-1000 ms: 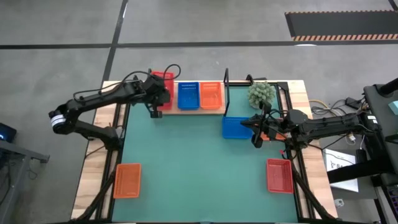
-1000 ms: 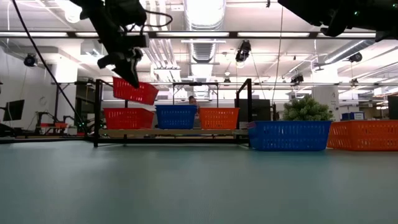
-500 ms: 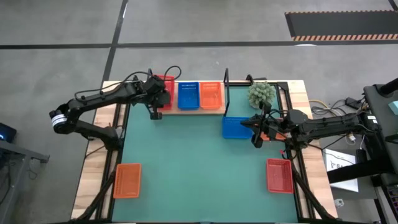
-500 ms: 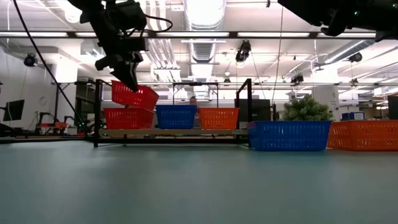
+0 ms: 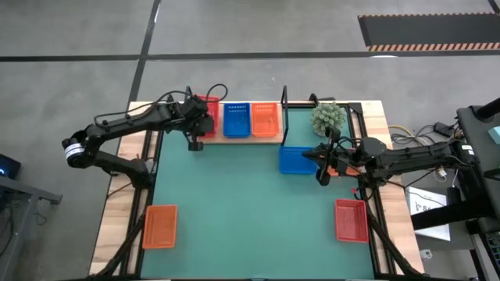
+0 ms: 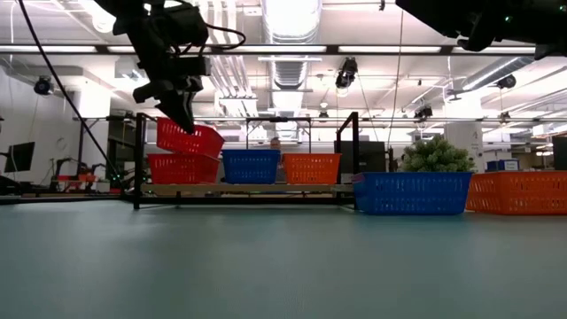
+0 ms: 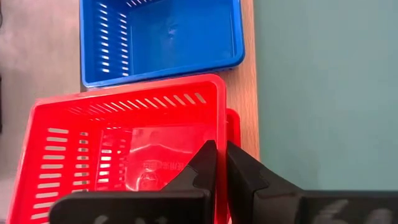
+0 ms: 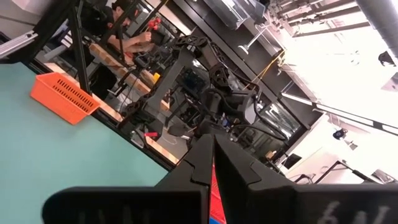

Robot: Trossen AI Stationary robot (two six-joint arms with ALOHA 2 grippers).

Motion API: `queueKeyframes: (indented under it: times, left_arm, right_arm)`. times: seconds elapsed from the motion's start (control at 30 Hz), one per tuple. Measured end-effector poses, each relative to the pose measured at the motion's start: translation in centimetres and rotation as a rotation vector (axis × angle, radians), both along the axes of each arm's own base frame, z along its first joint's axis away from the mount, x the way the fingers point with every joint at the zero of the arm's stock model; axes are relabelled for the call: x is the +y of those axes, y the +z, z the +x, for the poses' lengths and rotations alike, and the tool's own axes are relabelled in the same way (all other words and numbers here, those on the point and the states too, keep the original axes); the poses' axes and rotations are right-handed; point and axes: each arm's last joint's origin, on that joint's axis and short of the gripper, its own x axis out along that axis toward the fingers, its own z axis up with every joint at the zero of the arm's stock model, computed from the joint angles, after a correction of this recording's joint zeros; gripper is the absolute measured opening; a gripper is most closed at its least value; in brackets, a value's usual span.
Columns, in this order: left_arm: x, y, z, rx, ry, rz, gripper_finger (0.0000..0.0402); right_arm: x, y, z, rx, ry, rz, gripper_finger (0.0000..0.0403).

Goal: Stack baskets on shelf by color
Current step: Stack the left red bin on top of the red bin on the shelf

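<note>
My left gripper (image 5: 197,123) (image 6: 183,113) is shut on a red basket (image 6: 190,138) (image 7: 124,155), held tilted just over another red basket (image 6: 182,168) at the left end of the shelf (image 5: 242,140). A blue basket (image 5: 237,119) and an orange basket (image 5: 265,119) stand beside it on the board. My right gripper (image 5: 323,178) (image 8: 211,152) is shut, raised by the right side of a blue basket (image 5: 297,160) that rests on the table. My left gripper pinches the wall of the red basket that faces the table's near edge (image 7: 217,134), one finger inside the basket and one outside. The fingers come from above, slanting from the table's left. The basket hangs tilted, its underside at the rim of the shelf's red basket.
An orange basket (image 5: 160,226) lies at the near left, a red basket (image 5: 351,220) at the near right, and another orange one (image 6: 518,193) right of the blue basket on the table. A green plant (image 5: 328,117) stands beyond the shelf's right black frame (image 5: 285,117).
My left gripper has gone down with the red basket, still tilted, from clear above the shelf's red basket to right at its rim. My right arm has kept still.
</note>
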Motion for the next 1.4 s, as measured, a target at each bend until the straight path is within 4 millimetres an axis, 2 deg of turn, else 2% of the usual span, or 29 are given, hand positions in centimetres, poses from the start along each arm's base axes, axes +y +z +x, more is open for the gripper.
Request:
queueKeyframes:
  times: [0.27, 0.6, 0.83, 1.17, 1.3, 1.4]
  left_arm:
    - [0.0, 0.0, 0.0, -0.004, 0.0, 0.003, 0.0004]
    - [0.1, 0.0, 0.0, 0.009, 0.021, 0.026, 0.0057]
    - [0.1, 1.1, 0.1, -0.02, 0.026, 0.042, 0.0068]
    - [-0.7, 3.7, -0.5, -0.107, 0.005, 0.093, 0.0054]
    - [-0.9, 3.6, -0.8, -0.097, 0.005, 0.082, 0.0023]
    - [-0.8, 2.5, -0.6, -0.067, 0.005, 0.064, 0.0004]
  right_arm:
    - [0.0, 0.0, 0.0, 0.0, 0.0, -0.001, 0.0009]
    - [0.0, 0.0, 0.0, 0.0, -0.001, -0.003, 0.0009]
    - [0.0, 0.0, 0.0, 0.001, 0.0, 0.0, 0.0009]
    - [0.0, 0.0, 0.0, 0.002, 0.001, 0.008, 0.0009]
    - [0.0, 0.0, 0.0, 0.002, 0.002, 0.008, 0.0009]
    - [0.0, 0.0, 0.0, 0.002, 0.002, 0.008, 0.0009]
